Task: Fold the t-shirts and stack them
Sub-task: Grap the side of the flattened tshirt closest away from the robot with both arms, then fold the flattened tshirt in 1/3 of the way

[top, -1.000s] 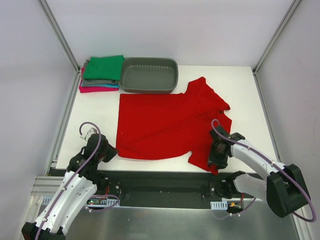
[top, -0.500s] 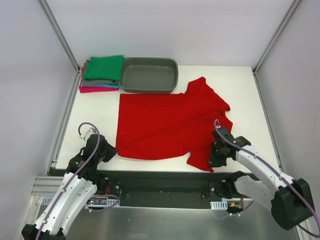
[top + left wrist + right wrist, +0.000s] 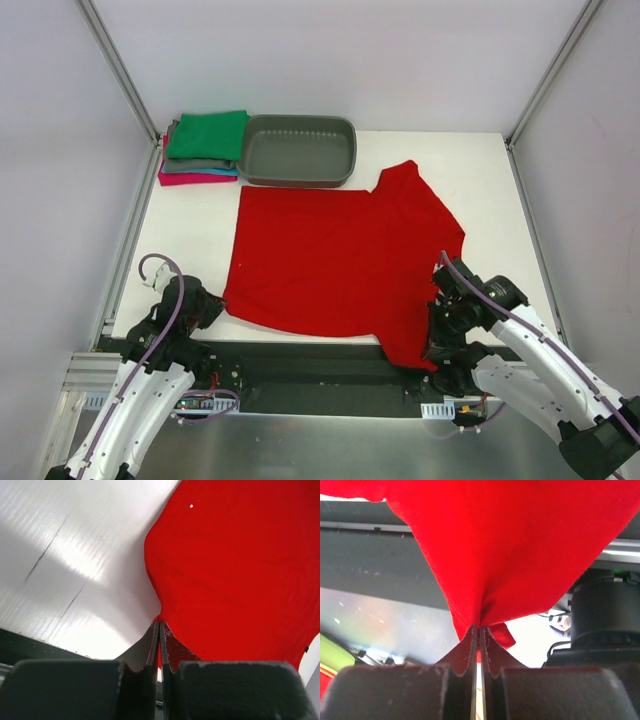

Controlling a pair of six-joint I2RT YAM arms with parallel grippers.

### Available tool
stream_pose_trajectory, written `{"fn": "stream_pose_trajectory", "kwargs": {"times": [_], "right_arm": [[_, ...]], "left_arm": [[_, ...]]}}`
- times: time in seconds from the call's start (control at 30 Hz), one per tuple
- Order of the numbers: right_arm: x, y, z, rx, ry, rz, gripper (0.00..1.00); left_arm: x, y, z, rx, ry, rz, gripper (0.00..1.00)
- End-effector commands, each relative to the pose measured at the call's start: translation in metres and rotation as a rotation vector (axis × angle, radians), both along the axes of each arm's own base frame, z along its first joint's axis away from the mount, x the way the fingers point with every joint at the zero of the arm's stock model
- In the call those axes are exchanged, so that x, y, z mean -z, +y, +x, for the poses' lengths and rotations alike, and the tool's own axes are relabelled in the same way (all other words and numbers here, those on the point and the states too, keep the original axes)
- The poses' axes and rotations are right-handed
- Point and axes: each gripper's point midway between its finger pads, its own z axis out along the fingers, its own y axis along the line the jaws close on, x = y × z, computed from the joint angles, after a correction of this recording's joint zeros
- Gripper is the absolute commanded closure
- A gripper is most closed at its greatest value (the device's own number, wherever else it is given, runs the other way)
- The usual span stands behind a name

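Observation:
A bright red t-shirt (image 3: 340,255) lies spread on the white table, its near edge pulled toward the front. My left gripper (image 3: 212,306) is shut on the shirt's near left corner (image 3: 161,620). My right gripper (image 3: 432,352) is shut on the shirt's near right corner (image 3: 480,622), held past the table's front edge. A stack of folded t-shirts (image 3: 203,147), green on top over grey, teal and magenta, sits at the back left.
A grey oval plastic tub (image 3: 298,150) stands at the back, just right of the stack. The table's front edge (image 3: 300,343) and the black base rail lie under the right gripper. Frame posts stand at the back corners.
The right gripper has pulled back toward the front edge, dragging the red shirt with it. The shirt's wrinkles and folded right side have flattened out.

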Motion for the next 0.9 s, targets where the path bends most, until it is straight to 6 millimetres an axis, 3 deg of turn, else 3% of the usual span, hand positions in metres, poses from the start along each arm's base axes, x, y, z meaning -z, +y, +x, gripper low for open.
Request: {"fn": "stream_pose_trajectory", "kwargs": {"times": [0.0, 0.1, 0.2, 0.37, 0.53, 0.87], "right_arm": [[-0.028, -0.010, -0.037, -0.032, 0.136, -0.029, 0.99], [-0.029, -0.012, -0.040, -0.042, 0.142, -0.032, 0.99], [-0.030, -0.008, -0.027, -0.047, 0.078, -0.021, 0.99], [-0.033, -0.001, 0.010, -0.035, -0.073, -0.029, 0.99], [-0.045, -0.002, 0.043, -0.046, -0.175, -0.090, 0.99], [-0.055, -0.004, 0.136, 0.091, -0.440, -0.136, 0.99]], "left_arm": [[-0.002, 0.010, -0.012, -0.054, 0.030, 0.007, 1.00], [-0.002, 0.009, -0.013, -0.068, 0.017, -0.017, 1.00], [-0.003, 0.009, -0.013, -0.076, 0.000, -0.033, 1.00], [-0.007, 0.013, -0.007, -0.129, -0.007, -0.039, 1.00], [-0.014, 0.013, 0.014, -0.171, -0.051, -0.041, 1.00], [-0.024, 0.019, 0.053, -0.254, -0.092, 0.018, 1.00]]}}
